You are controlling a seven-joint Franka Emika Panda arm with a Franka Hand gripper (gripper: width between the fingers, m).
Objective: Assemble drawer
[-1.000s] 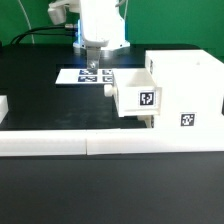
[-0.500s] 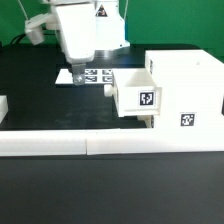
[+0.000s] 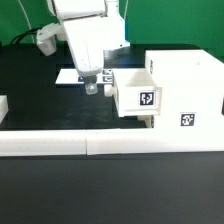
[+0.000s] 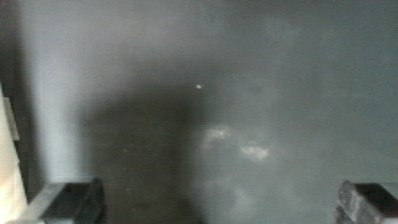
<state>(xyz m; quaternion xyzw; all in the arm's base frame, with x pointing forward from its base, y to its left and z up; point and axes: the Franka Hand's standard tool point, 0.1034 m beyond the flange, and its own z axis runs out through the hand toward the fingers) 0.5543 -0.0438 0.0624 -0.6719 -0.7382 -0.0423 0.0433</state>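
Drawer parts: the tall boxy white plastic housing (image 3: 180, 95) stands on the black table (image 3: 30, 85) at the exterior view's right. One small white knobbed tray (image 3: 135, 92) sits partly pushed into the housing's open face and protrudes toward the exterior view's left, its black-and-white tag facing the camera. I see part of a second, closed tray below this one.

I read the two-finger gripper (image 3: 92, 85) as hanging just above the table, immediately beside the tray on the exterior view's left and not touching it. In the wrist view I see both dark fingertips (image 4: 68, 200) set far apart with only bare table between them, so the claw is spread wide and carries nothing.

The governing relation: the tray lies toward the exterior view's right of the claw, and its sliding axis runs left to right into the housing. I judge the next move to be a push or grasp along that axis.

The marker board (image 3: 72, 76) lies flat behind the gripper. The long low white border wall (image 3: 60, 142) runs along the near edge.
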